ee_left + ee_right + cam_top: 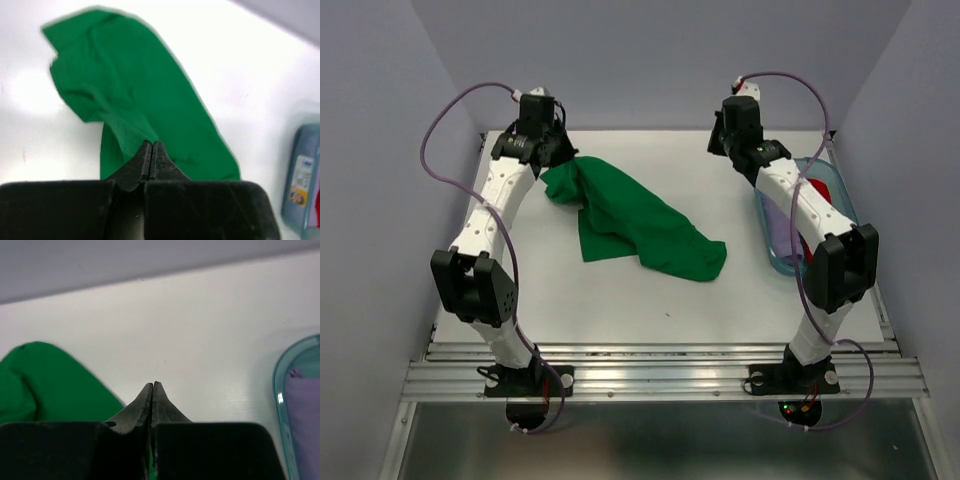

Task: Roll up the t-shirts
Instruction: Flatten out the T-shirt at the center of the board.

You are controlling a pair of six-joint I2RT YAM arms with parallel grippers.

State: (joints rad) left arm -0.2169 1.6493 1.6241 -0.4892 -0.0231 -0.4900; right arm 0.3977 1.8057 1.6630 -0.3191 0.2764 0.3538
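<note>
- Starting big: the white table (620, 310) has the green t-shirt (630, 225) lying crumpled on it, running diagonally from the far-left corner towards the centre. It's nowhere near flat and full of folds, so I'd say the rolling hasn't begun.
- The shirt looks like thin, floppy cloth that weighs next to nothing. It shouldn't slip out of a grip, but it won't hold a shape either: pull one spot and the rest drags and bunches. I'd take it by a hem or shoulder edge, with one hold on each corner, to spread it flat before rolling.
- A clear blue tub (778, 268) sits at the right edge, well apart from the green shirt, with a red t-shirt (823, 188) and a lilac t-shirt (305, 410) inside.
- Left gripper (151, 145): jaws clamped on a pinch of the green shirt at its far-left end, with the cloth puckering up into the tips.
- Right gripper (152, 385): jaws pressed together with nothing between them, hovering over bare table between shirt and tub.
</note>
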